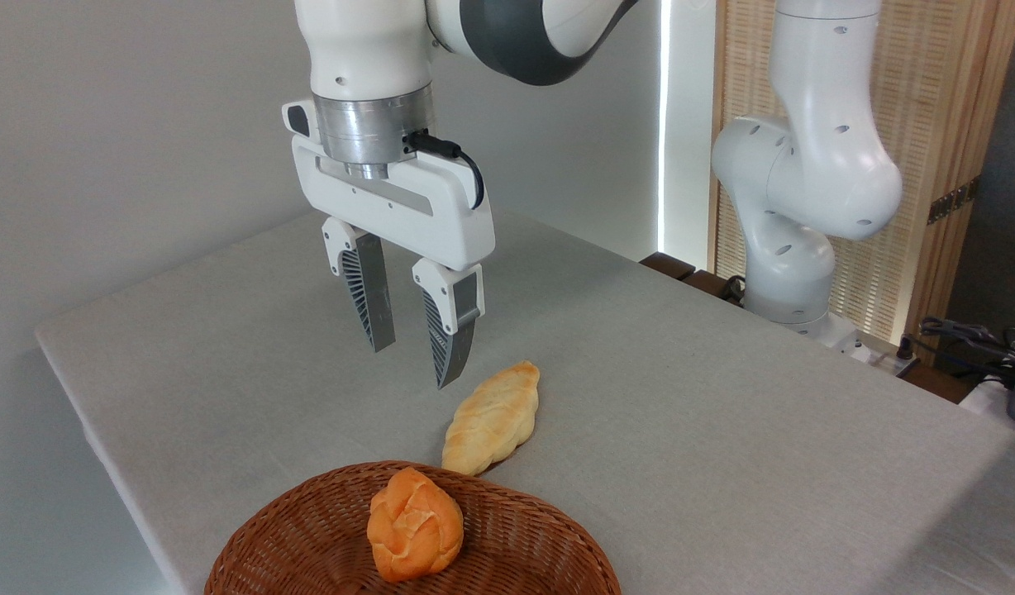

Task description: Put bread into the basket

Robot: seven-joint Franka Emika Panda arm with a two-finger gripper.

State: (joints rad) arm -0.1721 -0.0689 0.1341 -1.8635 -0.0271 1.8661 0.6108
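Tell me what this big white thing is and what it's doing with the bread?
It is a robot arm. One camera beside the table took this picture. At the arm's end is a gripper, two grey fingers that pinch like a hand. Right now they are open, holding nothing, and hang in the air above the table. Just right of them a long pale bread lies on the grey cloth, its near tip close to the rim of a brown basket. An orange bun already sits in the basket. The robot's job is to put the long bread in too, so it will probably reach down for it next.
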